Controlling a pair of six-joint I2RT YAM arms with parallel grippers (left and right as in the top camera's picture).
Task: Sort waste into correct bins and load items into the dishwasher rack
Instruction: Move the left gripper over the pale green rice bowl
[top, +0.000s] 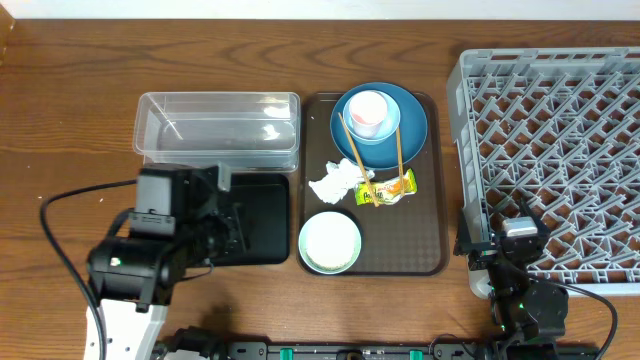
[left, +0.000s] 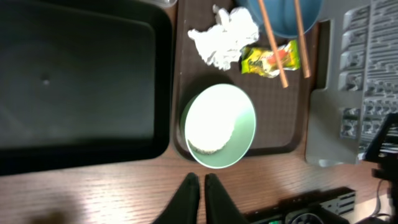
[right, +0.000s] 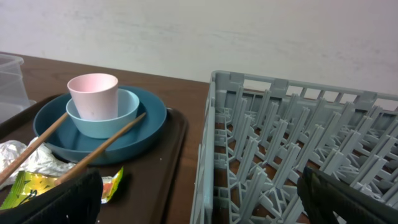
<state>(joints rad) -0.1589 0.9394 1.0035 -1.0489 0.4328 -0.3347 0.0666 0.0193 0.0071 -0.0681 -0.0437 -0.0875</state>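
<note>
Finds the left gripper (left: 199, 186) with fingers pressed together on nothing, the mint-green bowl (left: 245, 134) of white rice (left: 208, 127) lying just clear of the tips at one o'clock, on the brown tray (left: 280, 118). Finds the right gripper (right: 199, 186) spread wide before the dishwasher rack (right: 298, 149). Gives there, at ten o'clock, what the left wrist view crops: the pink cup (right: 93, 93) standing in the light-blue saucer (right: 124, 115) on the dark-blue plate (right: 149, 130), chopsticks (right: 106, 146) leaning across its rim.

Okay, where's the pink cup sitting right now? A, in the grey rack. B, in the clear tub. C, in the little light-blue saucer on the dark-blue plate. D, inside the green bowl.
C: the pink cup stands upright in the light-blue saucer, which rests on the dark-blue plate on the brown tray.
</note>
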